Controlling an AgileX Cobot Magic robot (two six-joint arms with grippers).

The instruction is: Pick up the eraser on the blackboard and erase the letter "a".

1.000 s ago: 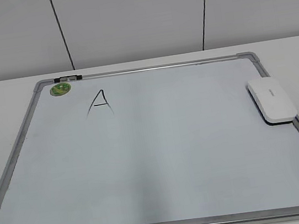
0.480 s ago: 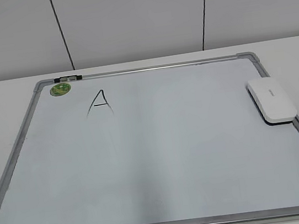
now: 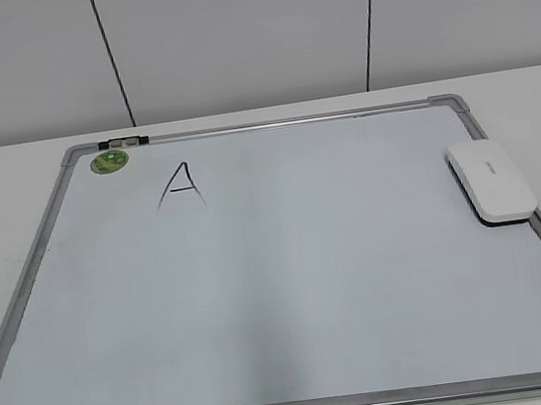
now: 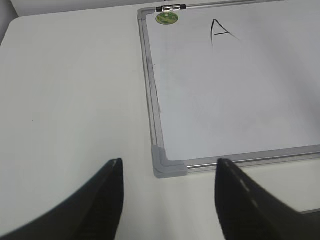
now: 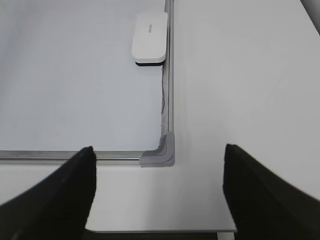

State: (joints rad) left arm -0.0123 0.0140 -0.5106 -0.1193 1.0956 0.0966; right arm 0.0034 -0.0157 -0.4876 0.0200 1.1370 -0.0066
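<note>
- Light is bright, even and diffuse in all three views; its source is outside the pictures.
- The board (image 3: 292,280) shows a soft bluish-grey cast in the exterior view, with no sharp glare spot.
- A faint sheen runs along the frame's near rail.
- The eraser (image 3: 491,180) casts only a thin dark shadow at its near edge.
- The exterior view is sharp; the "A" (image 3: 180,187) reads cleanly.
- In the left wrist view the gripper (image 4: 167,172) fingers are dark, soft-edged and out of focus.
- In the right wrist view the gripper (image 5: 159,150) fingers are likewise blurred silhouettes; the eraser (image 5: 150,38) lettering is too small to read.
</note>
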